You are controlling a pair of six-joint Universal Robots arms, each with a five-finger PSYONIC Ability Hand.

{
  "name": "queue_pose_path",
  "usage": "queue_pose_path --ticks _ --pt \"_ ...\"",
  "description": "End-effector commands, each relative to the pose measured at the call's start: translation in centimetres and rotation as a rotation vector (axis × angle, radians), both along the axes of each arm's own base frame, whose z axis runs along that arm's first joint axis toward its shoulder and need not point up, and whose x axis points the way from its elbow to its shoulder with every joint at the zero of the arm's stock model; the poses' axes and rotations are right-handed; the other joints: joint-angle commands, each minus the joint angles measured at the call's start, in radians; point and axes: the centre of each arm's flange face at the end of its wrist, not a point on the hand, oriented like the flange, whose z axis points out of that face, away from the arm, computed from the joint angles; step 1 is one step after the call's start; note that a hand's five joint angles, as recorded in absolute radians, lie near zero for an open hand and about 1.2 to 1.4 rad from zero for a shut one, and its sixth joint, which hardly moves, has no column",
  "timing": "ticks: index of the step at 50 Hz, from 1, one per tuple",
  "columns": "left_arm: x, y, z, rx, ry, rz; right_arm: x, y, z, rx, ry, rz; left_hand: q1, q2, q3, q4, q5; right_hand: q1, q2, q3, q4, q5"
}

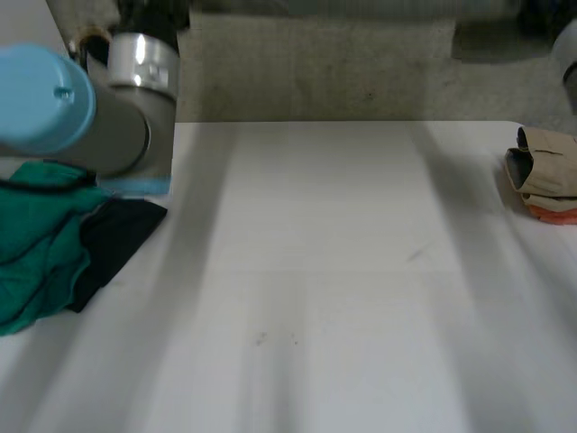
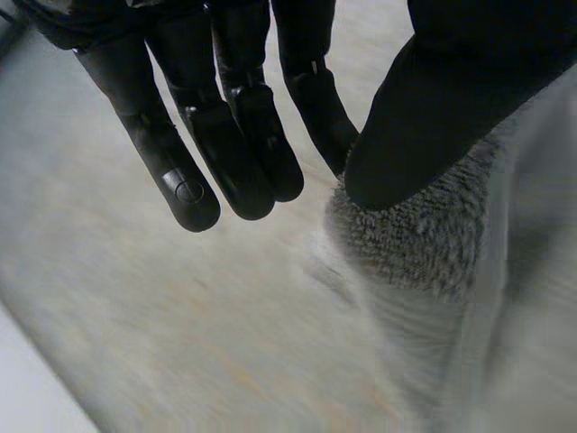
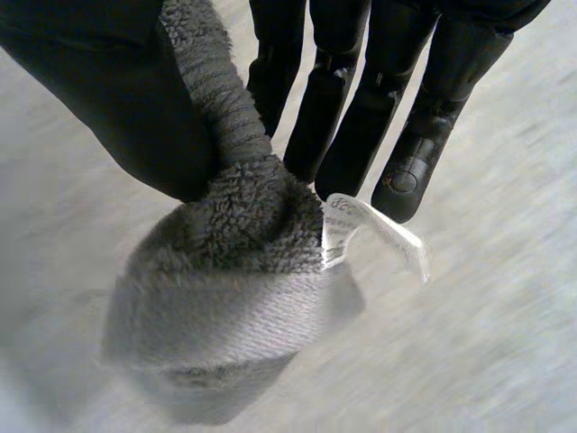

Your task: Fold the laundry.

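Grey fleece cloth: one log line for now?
left hand: pinches grey fleece cloth | right hand: pinches it near white label

left arm [image 1: 108,126]: upper left of frame | left hand [image 2: 225,135]: thumb pinching grey cloth [image 2: 406,244] | right hand [image 3: 361,108]: thumb pinching grey cloth

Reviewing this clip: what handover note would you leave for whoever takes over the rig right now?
Left hand: thumb and fingers pinch the grey fleece cloth.
Right hand: pinches grey fleece too, beside its white label.
Green cloth and black cloth lie crumpled at the table's left edge; a folded stack sits at its right edge.
Done: that stack.
Left: fold the fleece, then the green and black pieces.
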Motion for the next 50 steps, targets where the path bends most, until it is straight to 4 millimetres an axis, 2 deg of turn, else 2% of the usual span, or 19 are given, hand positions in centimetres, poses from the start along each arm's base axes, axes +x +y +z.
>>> queue_pose_path --ticks 1,3,4,7,8,13,15,18,19,20,22,26,30,35,40,49,50 --pt "1.2 2.1 -10.8 0.328 -0.177 -0.017 0.6 2.3 -10.4 0.454 0.098 0.102 0.261 0.196 0.201 0.194 0.241 0.41 0.223 0.217 0.212 0.272" --pt "1.4 2.5 -12.8 0.391 -0.212 -0.02 0.6 2.7 -12.7 0.537 0.11 0.108 0.261 0.196 0.201 0.194 0.241 0.41 0.223 0.217 0.212 0.272" --pt "1.6 3.0 -15.2 0.464 -0.25 -0.023 0.6 3.2 -14.9 0.614 0.12 0.11 0.261 0.196 0.201 0.194 0.241 0.41 0.223 0.217 0.212 0.272" --pt "1.8 3.9 -18.9 0.575 -0.309 -0.031 0.4 4.0 -17.7 0.718 0.134 0.109 0.261 0.196 0.201 0.194 0.241 0.41 0.223 0.217 0.212 0.272" --pt "1.9 4.6 -21.0 0.647 -0.347 -0.036 0.3 4.5 -19.1 0.774 0.146 0.11 0.261 0.196 0.201 0.194 0.241 0.41 0.223 0.217 0.212 0.272" --pt "3.0 6.5 -23.9 0.812 -0.426 -0.036 -0.4 6.1 -20.9 0.889 0.155 0.108 0.261 0.196 0.201 0.194 0.241 0.41 0.223 0.217 0.212 0.272" --pt "3.2 6.8 -24.1 0.839 -0.435 -0.039 -0.5 7.2 -21.6 0.923 0.159 0.119 0.261 0.196 0.201 0.194 0.241 0.41 0.223 0.217 0.212 0.272" --pt "3.3 7.2 -23.4 0.855 -0.43 -0.043 -0.6 8.0 -21.5 0.93 0.162 0.119 0.258 0.194 0.198 0.191 0.238 0.41 0.223 0.217 0.212 0.272" --pt "3.5 7.3 -22.9 0.854 -0.423 -0.043 -0.8 8.4 -21.1 0.925 0.159 0.116 0.078 0.013 0.018 0.011 0.058 0.41 0.223 0.217 0.212 0.272" --pt "3.7 7.4 -22.2 0.846 -0.405 -0.044 -0.9 8.4 -20.9 0.92 0.154 0.113 -0.275 -0.34 -0.336 -0.343 -0.295 0.41 0.223 0.217 0.212 0.272" --pt "3.9 7.4 -21.5 0.839 -0.384 -0.05 -1.3 8.5 -20.7 0.912 0.147 0.103 -0.434 -0.499 -0.494 -0.501 -0.454 0.41 0.223 0.217 0.212 0.272" --pt "5.6 6.1 -20.0 0.839 -0.303 -0.032 -3.2 7.7 -20.9 0.9 0.119 0.055 -0.73 -0.795 -0.791 -0.798 -0.751 0.41 0.223 0.217 0.212 0.272" --pt "7.3 5.3 -18.8 0.867 -0.201 -0.051 -4.2 7.1 -21.1 0.887 0.104 0.036 -0.74 -0.805 -0.8 -0.807 -0.76 0.41 0.223 0.217 0.212 0.272" --pt "8.6 6.0 -20.0 0.992 -0.144 -0.13 -4.5 7.0 -21.2 0.893 0.085 0.058 -0.728 -0.793 -0.788 -0.795 -0.748 0.41 0.223 0.217 0.212 0.272" --pt "10.4 5.6 -21.0 1.076 -0.123 -0.104 -4.2 7.1 -21.3 0.898 0.079 0.086 -0.731 -0.796 -0.791 -0.798 -0.751 0.41 0.223 0.217 0.212 0.272" --pt "10.8 4.7 -22.8 1.119 -0.125 -0.089 -4.1 7.3 -21.4 0.904 0.079 0.091 -0.707 -0.772 -0.768 -0.775 -0.728 0.41 0.223 0.217 0.212 0.272" --pt "10.9 4.1 -22.9 1.113 -0.12 -0.086 -4.1 7.4 -21.5 0.905 0.079 0.091 -0.699 -0.764 -0.759 -0.766 -0.719 0.41 0.223 0.217 0.212 0.272"
